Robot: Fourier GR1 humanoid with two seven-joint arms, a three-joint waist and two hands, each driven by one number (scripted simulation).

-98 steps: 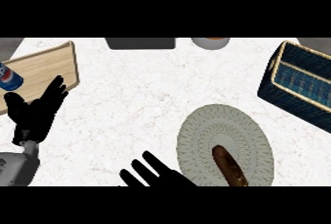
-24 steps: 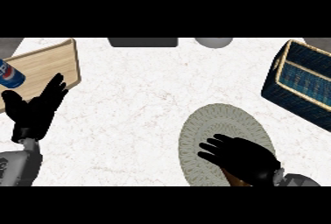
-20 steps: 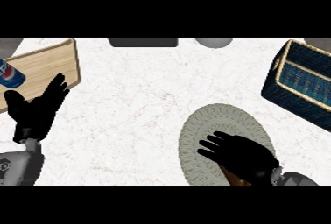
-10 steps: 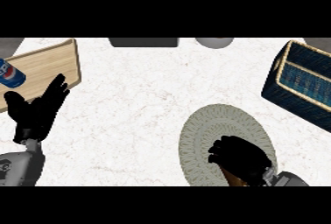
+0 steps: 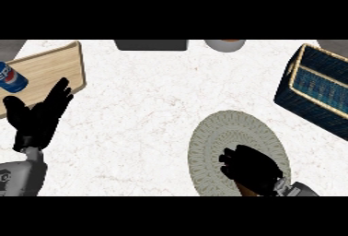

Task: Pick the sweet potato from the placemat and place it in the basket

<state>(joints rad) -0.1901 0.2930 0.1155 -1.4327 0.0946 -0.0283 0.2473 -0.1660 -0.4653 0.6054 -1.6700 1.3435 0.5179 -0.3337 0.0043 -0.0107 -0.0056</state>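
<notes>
The sweet potato (image 5: 246, 190) is clasped by the curled right hand (image 5: 250, 169) on the placemat (image 5: 207, 143); being mostly hidden, it could be gripped off-centre and slip before the basket (image 5: 319, 90) is reached.

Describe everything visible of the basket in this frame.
The basket sits at the counter's right edge, partly cut off by the view. It is rectangular and set at a slant, with dark blue woven walls and a tan rim; the inside looks blue and woven, with nothing visible in it. It stands on the white counter, apart from the round grey placemat lying below and to its left. Neither hand touches it.
</notes>
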